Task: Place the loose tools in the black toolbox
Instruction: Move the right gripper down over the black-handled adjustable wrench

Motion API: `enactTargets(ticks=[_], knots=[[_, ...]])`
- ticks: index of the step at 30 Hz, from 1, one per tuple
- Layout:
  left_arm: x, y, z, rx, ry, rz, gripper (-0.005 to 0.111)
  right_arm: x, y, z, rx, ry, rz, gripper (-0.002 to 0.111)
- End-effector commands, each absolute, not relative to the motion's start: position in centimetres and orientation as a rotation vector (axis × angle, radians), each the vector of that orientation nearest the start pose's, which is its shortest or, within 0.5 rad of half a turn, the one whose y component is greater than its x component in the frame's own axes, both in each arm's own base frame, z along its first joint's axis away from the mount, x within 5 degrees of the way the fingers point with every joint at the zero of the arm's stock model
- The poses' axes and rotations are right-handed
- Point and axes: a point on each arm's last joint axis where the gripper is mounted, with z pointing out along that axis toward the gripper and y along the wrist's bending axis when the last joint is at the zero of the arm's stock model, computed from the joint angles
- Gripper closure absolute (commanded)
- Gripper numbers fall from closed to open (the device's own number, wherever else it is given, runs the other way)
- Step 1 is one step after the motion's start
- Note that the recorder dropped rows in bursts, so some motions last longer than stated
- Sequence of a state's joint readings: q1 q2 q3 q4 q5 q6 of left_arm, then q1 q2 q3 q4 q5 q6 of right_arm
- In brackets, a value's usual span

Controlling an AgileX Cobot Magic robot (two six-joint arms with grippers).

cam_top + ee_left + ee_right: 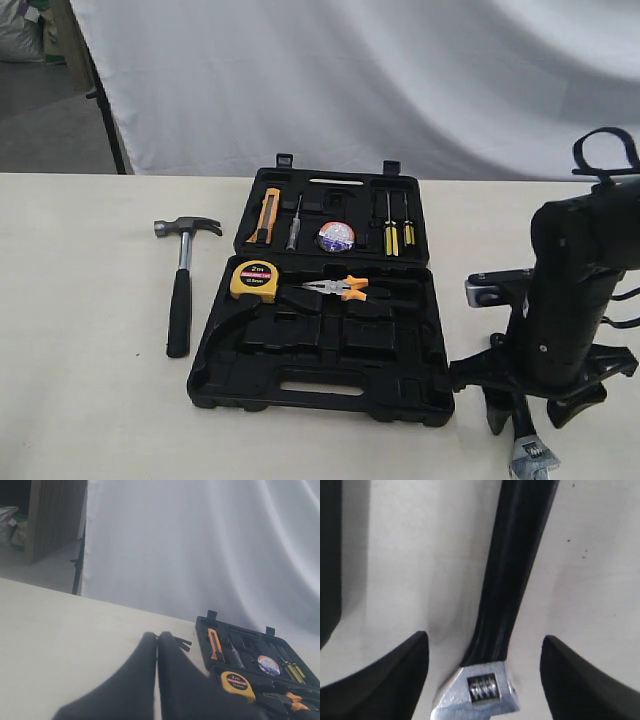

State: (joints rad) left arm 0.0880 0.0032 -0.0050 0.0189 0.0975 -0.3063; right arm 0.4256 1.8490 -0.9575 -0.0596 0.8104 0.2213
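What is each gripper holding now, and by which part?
Nothing is held. The right gripper is open; its fingers flank the black handle of the adjustable wrench without touching it. The left gripper is shut on nothing.

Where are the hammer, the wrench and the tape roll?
hammer [181, 290]: exterior view, on its black handle.
wrench [509, 580]: right wrist view, on its black handle.
tape roll [336, 237]: exterior view, on its whitish label.

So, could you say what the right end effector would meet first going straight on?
Probably the wrench, lying on the table between the open fingers of the right end effector.
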Motion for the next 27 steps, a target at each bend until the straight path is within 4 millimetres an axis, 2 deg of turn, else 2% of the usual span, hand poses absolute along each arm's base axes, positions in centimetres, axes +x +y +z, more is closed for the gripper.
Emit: enactTargets(ticks=[1,3,9,10,20,27], knots=[[5.6,0.5,20.8,-0.293,1.539,-0.161,0.106,27.8,12.0,10.8,-0.342,3.175,-0.095,0.049],[5.6,0.5,20.8,-0.293,1.539,-0.161,0.106,27.8,12.0,10.3,-0.355,3.18,-0.112,0.058],[5.6,0.5,20.8,-0.293,1.539,-0.161,0.106,27.9,11.7,10.3,-0.293,3.177,-0.169,0.106],[5.6,0.5,20.8,-0.293,1.539,-0.161,0.106,27.9,11.6,10.3,-0.269,3.18,-0.181,0.108],[5.6,0.5,20.8,-0.293,1.539,-0.161,0.106,28.5,11.5,10.3,-0.067,3.128,-0.16,0.109],[5.6,0.5,20.8,-0.293,1.539,-0.161,0.106,29.2,7.8,9.9,0.238,3.142,-0.114,0.109]])
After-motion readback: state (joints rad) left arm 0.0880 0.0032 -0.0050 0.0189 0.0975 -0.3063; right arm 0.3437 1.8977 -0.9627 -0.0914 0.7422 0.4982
